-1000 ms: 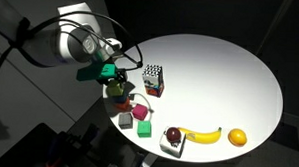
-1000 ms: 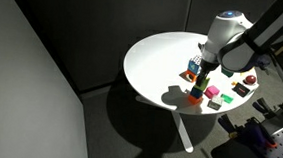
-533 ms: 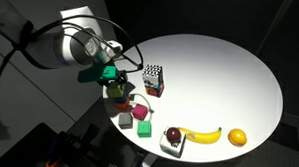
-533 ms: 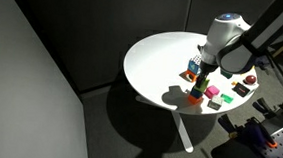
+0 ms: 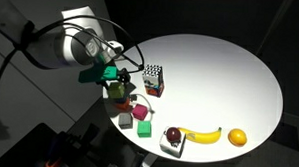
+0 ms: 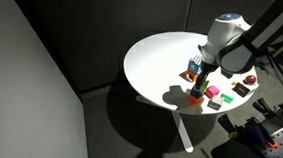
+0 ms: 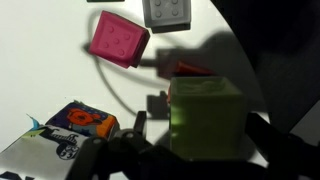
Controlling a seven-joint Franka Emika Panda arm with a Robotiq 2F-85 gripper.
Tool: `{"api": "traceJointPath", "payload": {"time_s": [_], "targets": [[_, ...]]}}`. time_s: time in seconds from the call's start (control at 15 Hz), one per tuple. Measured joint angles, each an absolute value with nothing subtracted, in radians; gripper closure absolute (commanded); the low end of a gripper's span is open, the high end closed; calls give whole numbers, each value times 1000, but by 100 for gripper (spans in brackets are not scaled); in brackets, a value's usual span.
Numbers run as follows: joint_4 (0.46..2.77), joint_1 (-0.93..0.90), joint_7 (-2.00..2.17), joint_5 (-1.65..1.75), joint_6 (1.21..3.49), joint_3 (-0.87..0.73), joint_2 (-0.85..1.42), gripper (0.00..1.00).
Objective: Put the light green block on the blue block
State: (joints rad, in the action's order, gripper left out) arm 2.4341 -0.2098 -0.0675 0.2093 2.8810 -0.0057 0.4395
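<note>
The light green block (image 7: pixel 205 115) fills the lower right of the wrist view, resting between the open fingers of the hand (image 5: pixel 116 87). A red piece (image 7: pixel 195 70) peeks out just behind it, and a pink block (image 7: pixel 120 40) lies at upper left. The blue block is not visible, perhaps hidden beneath. This looks like the release step. The block now sits on the blue one, released.
</note>
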Motion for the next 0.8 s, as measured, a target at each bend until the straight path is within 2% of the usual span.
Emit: {"api": "traceJointPath", "payload": {"time_s": [0.4,0.8], "targets": [[2436,-168,-68,197,2881,16,428,0],[2439,-85,-89,119,2881,109,407,0]]}}
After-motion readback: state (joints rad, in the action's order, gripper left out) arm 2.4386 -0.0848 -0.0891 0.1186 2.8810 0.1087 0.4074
